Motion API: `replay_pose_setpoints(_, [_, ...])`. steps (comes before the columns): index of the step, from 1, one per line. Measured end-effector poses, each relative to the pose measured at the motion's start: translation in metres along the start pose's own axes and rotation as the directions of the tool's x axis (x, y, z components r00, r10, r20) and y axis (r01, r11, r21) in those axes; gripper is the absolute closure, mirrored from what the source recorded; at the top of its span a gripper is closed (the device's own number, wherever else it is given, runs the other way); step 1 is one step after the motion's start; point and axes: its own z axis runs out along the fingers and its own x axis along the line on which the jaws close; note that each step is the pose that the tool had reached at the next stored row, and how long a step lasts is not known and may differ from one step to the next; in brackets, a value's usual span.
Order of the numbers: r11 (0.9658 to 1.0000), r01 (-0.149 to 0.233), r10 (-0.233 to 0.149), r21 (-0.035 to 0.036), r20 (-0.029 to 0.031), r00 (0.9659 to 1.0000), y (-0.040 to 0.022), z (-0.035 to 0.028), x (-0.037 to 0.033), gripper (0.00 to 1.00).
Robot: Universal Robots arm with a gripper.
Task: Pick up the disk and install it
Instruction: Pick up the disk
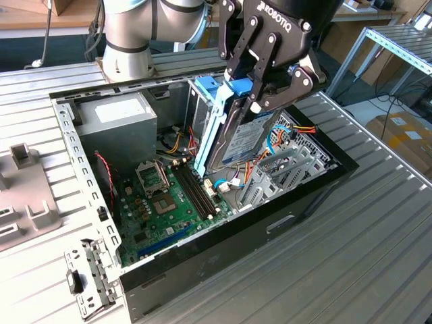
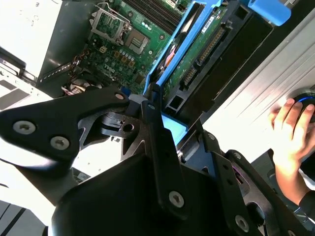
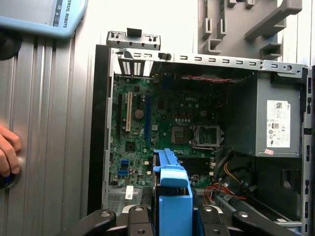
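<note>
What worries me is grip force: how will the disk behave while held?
Probably stiff: the disk is a flat slab in a blue frame, hanging tilted from the pincer without sagging. Likely heavy for its size, given its metal-looking body. It may pivot or slip, since the pincer grips only one end, on smooth plastic.

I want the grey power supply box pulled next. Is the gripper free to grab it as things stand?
Probably not: the gripper is shut on the disk, held over the open case. The power supply box itself lies uncovered, so its top looks reachable.
</note>
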Motion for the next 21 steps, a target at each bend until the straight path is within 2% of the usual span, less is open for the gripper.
replay_pose_setpoints(9, [1.0000, 0.000, 0.000, -0.0009, 0.0002, 1.0000, -0.0088, 0.0033, 0.0068, 0.63])
replay_pose_setpoints(21, [1.0000, 0.000, 0.000, -0.0009, 0.0001, 1.0000, -0.0146, 0.0071, 0.0113, 0.63])
